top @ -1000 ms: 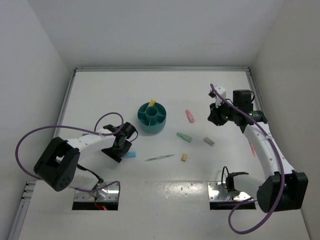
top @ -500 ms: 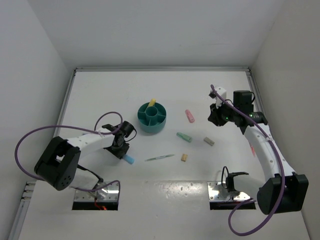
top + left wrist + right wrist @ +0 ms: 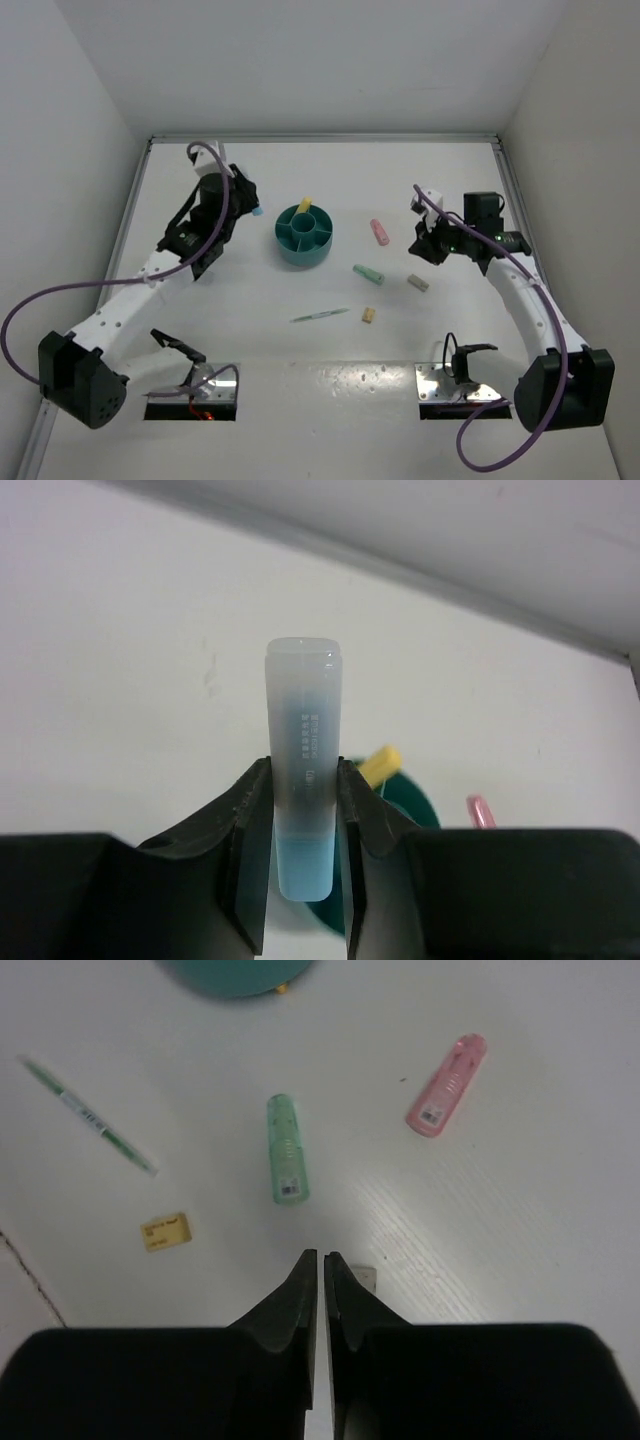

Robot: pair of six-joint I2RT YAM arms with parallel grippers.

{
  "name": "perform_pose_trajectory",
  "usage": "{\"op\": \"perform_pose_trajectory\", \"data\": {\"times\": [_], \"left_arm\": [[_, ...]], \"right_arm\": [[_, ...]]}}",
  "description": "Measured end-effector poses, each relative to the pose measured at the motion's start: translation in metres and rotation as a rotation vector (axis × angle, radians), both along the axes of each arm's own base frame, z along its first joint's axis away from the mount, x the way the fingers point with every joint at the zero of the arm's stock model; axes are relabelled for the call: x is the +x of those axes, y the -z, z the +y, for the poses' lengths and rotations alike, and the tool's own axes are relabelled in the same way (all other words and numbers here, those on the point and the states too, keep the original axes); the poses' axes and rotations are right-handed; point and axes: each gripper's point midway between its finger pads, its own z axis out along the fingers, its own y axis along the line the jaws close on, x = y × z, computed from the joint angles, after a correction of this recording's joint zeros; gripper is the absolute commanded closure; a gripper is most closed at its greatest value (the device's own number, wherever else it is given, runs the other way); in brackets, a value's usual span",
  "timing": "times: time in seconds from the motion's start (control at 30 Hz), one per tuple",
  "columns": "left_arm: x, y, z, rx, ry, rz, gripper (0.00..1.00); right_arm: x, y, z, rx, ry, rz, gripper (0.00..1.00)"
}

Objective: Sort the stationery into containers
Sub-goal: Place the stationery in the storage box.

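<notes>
The left end effector (image 3: 303,770), clamped on the blue-capped tube (image 3: 303,730), has within the last second lifted it off the counter (image 3: 250,295) and swung it up beside the teal organiser (image 3: 303,240), where a yellow stick (image 3: 304,204) already stands. The right end effector (image 3: 320,1257) has pinched together, empty, above the beige stick. The pink stick (image 3: 446,1085), pen (image 3: 88,1115), tan block (image 3: 165,1230) and beige stick (image 3: 418,283) lie unsorted.

Left claw (image 3: 303,780) aloft, gripping; right claw (image 3: 320,1260) pinched tight, angled downward.
</notes>
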Motion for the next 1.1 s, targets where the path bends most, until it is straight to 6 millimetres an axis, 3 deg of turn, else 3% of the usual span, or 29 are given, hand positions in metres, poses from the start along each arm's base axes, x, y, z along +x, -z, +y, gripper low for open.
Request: {"op": "perform_pose_trajectory", "data": {"times": [0.13, 0.2, 0.33, 0.43, 0.77, 1.1], "left_arm": [[0.036, -0.024, 0.002, 0.084, 0.092, -0.152, 1.0], [0.054, -0.009, -0.009, 0.125, 0.168, -0.163, 1.0], [0.073, 0.031, -0.031, 0.165, 0.326, -0.142, 1.0], [0.083, 0.044, -0.04, 0.15, 0.394, -0.148, 1.0], [0.093, 0.034, -0.063, 0.064, 0.501, -0.263, 1.0], [0.091, 0.065, -0.077, -0.011, 0.559, -0.242, 1.0]], "right_arm": [[-0.023, 0.012, 0.01, 0.011, -0.142, -0.037, 0.89], [-0.033, 0.013, 0.014, 0.017, -0.213, -0.078, 0.88], [-0.046, 0.014, 0.02, 0.018, -0.31, -0.157, 0.88], [-0.049, 0.016, 0.021, 0.012, -0.342, -0.189, 0.88], [-0.045, 0.018, 0.021, -0.006, -0.367, -0.219, 0.89], [-0.045, 0.02, 0.02, -0.008, -0.367, -0.21, 0.89]]}}
